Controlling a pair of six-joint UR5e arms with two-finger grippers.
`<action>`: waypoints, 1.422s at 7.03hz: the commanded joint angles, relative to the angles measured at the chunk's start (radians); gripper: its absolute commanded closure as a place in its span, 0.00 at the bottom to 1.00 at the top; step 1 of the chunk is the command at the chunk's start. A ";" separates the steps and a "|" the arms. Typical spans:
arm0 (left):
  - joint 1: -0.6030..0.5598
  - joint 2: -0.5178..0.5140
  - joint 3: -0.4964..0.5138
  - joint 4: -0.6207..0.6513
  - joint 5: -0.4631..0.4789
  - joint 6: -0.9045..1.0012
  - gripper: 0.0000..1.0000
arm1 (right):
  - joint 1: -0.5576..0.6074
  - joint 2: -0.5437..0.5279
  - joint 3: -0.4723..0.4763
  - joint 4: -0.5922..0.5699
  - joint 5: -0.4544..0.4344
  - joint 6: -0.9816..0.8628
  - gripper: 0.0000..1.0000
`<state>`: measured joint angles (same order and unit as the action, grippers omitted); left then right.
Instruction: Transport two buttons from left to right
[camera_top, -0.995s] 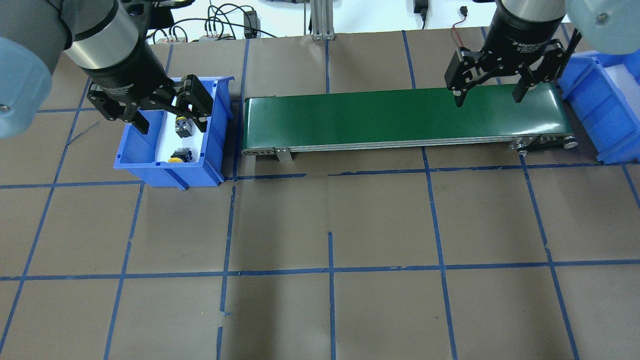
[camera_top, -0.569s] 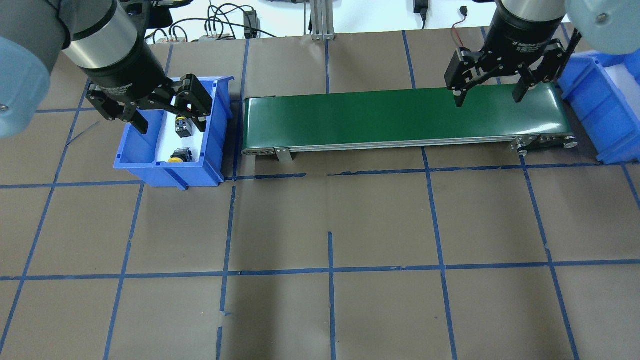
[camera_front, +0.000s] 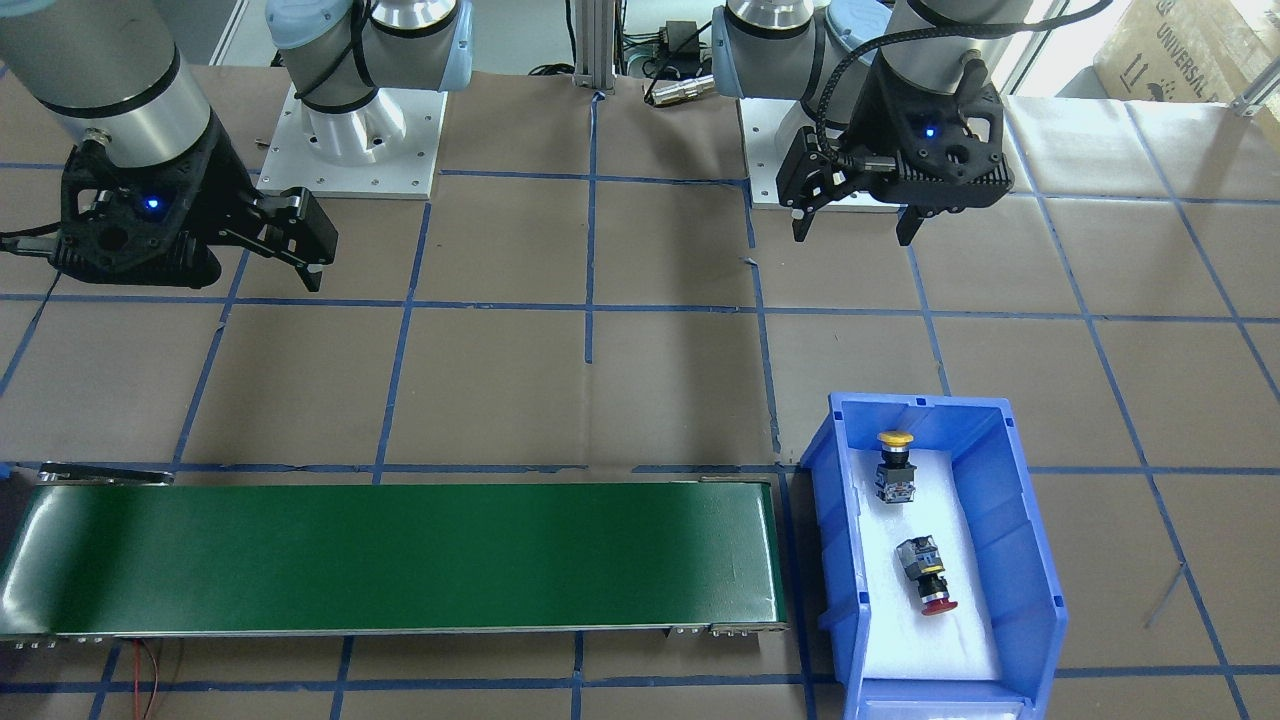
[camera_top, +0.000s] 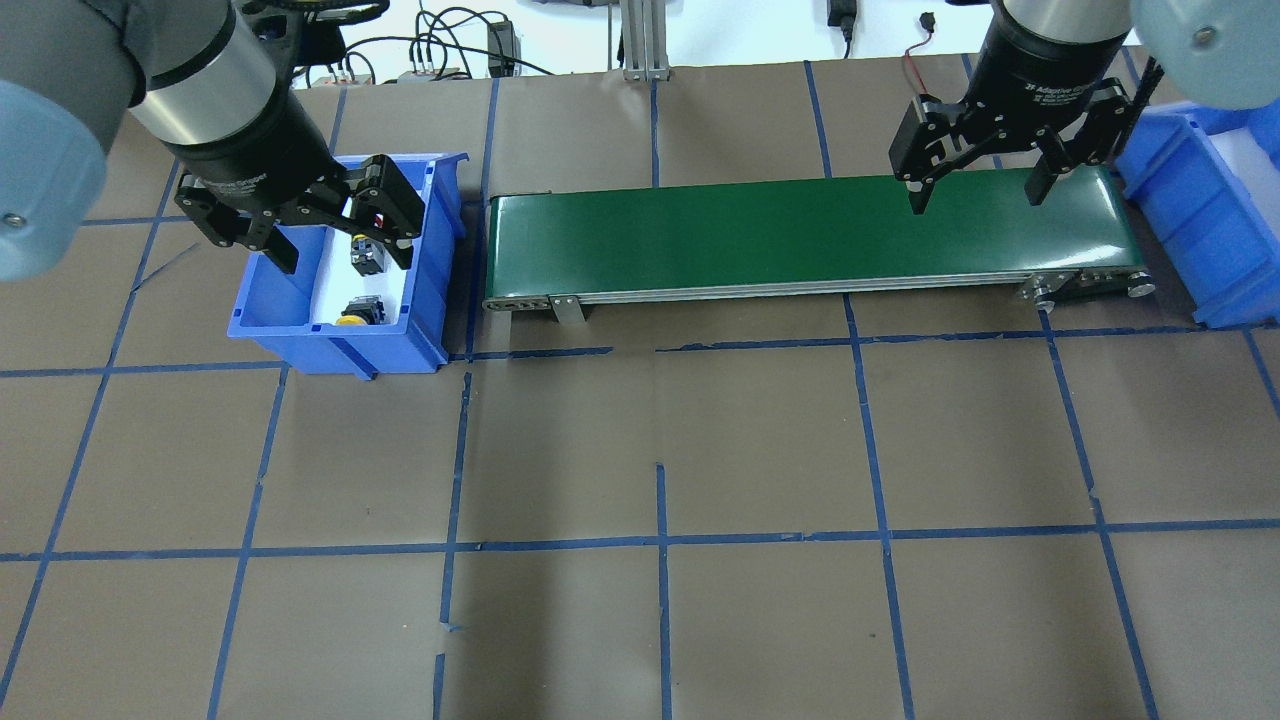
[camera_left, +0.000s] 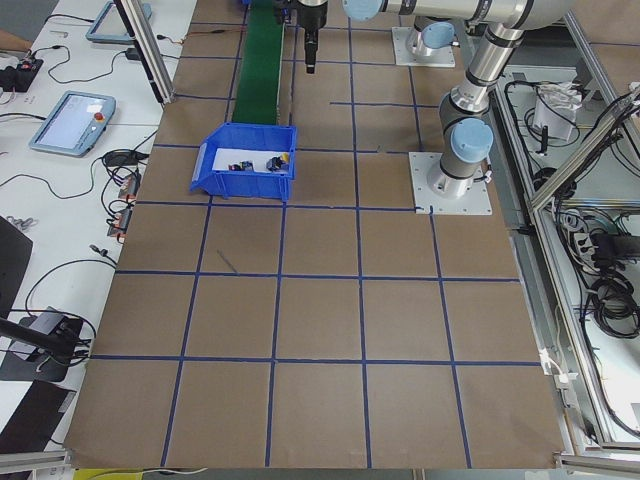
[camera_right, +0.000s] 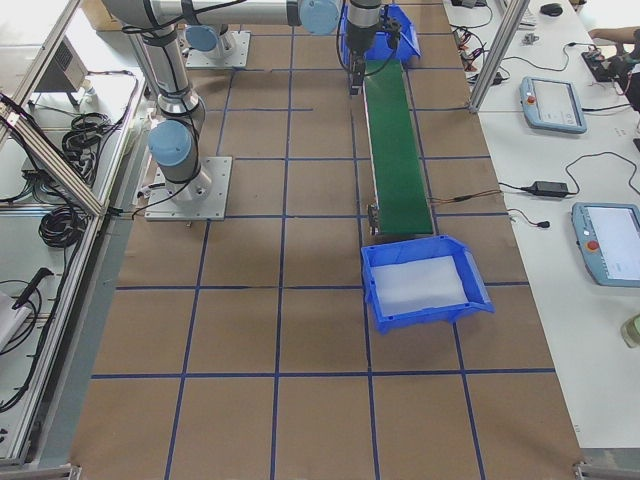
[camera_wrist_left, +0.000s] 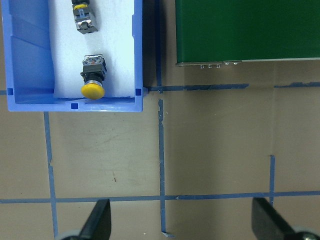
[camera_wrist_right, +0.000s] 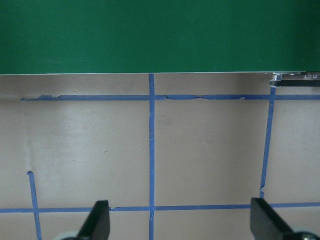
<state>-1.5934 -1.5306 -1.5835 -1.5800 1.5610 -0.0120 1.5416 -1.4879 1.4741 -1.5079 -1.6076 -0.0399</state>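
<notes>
You had a green conveyor belt (camera_top: 800, 235) lying along the tabletop's long edge on your side. A blue bin (camera_top: 335, 345) sat just off its left end, and a second blue bin (camera_right: 380, 300), lined with white foam (camera_right: 425, 283), sat just off its right end. Brown paper (camera_top: 760, 440) marked with a blue tape grid (camera_top: 664, 541) covered the top. Past that edge, a teach pendant (camera_right: 553, 103) and another pendant (camera_right: 612, 243) lay on your white bench (camera_right: 520, 260).

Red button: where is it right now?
In the front-facing view's lower right, the red button lies on its side in the blue bin at the robot's left, camera-side of the yellow button.
</notes>
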 joint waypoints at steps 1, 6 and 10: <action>0.035 -0.005 -0.006 0.028 0.008 0.010 0.00 | 0.000 0.000 0.000 0.000 0.000 0.000 0.00; 0.202 -0.221 0.048 0.180 0.001 0.182 0.00 | 0.000 0.002 0.000 0.000 0.000 0.000 0.00; 0.205 -0.385 0.051 0.356 0.001 0.204 0.00 | 0.000 0.000 0.000 0.000 0.002 0.000 0.00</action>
<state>-1.3889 -1.8881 -1.5341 -1.2431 1.5640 0.1915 1.5417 -1.4877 1.4742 -1.5079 -1.6061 -0.0397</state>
